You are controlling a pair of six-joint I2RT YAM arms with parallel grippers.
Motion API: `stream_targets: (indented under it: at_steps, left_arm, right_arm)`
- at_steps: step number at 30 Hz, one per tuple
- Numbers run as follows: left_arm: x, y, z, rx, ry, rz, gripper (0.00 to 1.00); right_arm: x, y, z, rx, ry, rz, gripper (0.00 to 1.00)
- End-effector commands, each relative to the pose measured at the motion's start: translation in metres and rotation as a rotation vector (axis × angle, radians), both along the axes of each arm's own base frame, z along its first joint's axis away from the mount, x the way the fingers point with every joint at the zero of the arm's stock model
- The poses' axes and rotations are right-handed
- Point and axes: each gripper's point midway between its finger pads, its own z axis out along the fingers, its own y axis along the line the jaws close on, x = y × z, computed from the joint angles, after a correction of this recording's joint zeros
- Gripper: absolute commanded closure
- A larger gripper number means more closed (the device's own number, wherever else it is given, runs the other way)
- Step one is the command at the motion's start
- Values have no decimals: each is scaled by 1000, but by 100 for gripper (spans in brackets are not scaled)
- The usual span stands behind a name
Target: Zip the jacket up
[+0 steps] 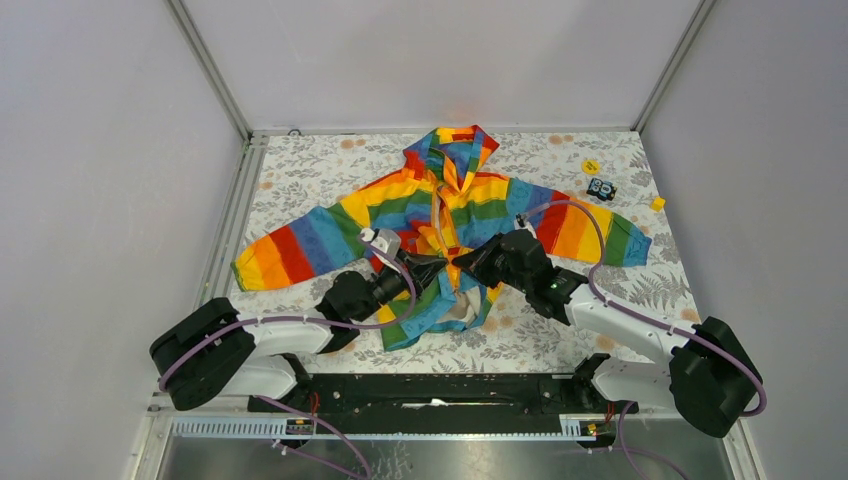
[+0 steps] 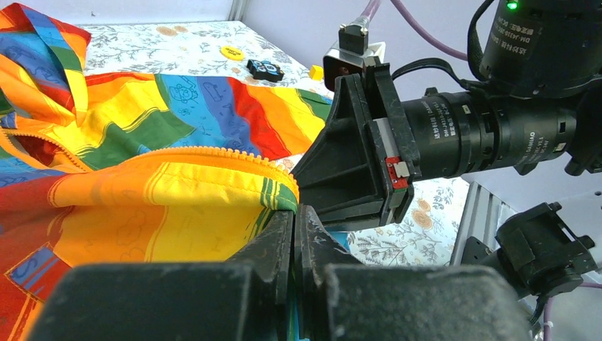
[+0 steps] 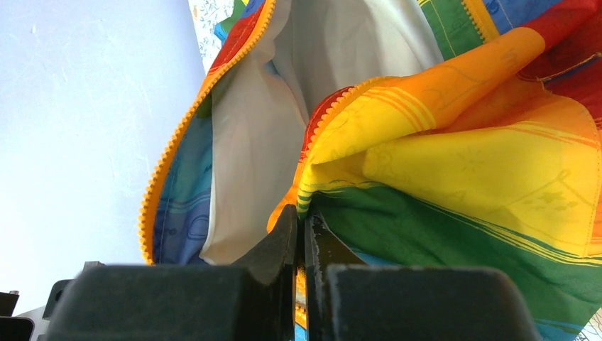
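The rainbow-striped jacket (image 1: 470, 195) lies on its back on the flowered table, hood at the far side and sleeves spread. Its lower front is open, with the white lining (image 3: 248, 142) showing. My left gripper (image 1: 437, 270) and right gripper (image 1: 468, 262) meet at the lower middle of the front. In the left wrist view, the left gripper (image 2: 294, 213) is shut on the jacket's front edge at a green stripe, just below the orange zipper teeth (image 2: 213, 153). In the right wrist view, the right gripper (image 3: 299, 217) is shut on the other zipper edge, orange teeth between its fingers.
At the far right of the table lie a yellow disc (image 1: 590, 166), a small black-and-blue object (image 1: 601, 188) and a yellow cube (image 1: 657, 203). Grey walls close in the table (image 1: 300, 170) on three sides. The right arm's wrist (image 2: 454, 135) hangs close in front of the left camera.
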Motion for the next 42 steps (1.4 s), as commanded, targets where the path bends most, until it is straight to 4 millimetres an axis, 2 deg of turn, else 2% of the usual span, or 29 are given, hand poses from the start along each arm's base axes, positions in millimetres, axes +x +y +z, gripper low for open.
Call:
stream_targets:
  at_steps: [1, 15, 20, 30, 36, 37, 42]
  left_arm:
    - [1, 4, 24, -62, -67, 23, 100]
    - [2, 7, 21, -25, -89, 38, 100]
    - [3, 2, 21, -13, -96, 22, 100]
    - [6, 3, 25, -7, -119, 41, 100]
    - [6, -10, 26, 12, -30, -6, 100]
    - [4, -11, 25, 0, -14, -12, 97]
    - [4, -3, 19, -39, 8, 17, 94]
  right_arm:
    - [2, 6, 23, 55, -47, -2, 100]
    - [0, 4, 22, 55, -44, 2, 100]
    - [1, 7, 23, 62, -41, 4, 100]
    - [2, 4, 19, 43, -15, -16, 100]
    - [1, 5, 16, 41, 3, -18, 100]
    - [2, 5, 16, 43, 4, -21, 100]
    - [1, 0, 12, 33, 35, -49, 100]
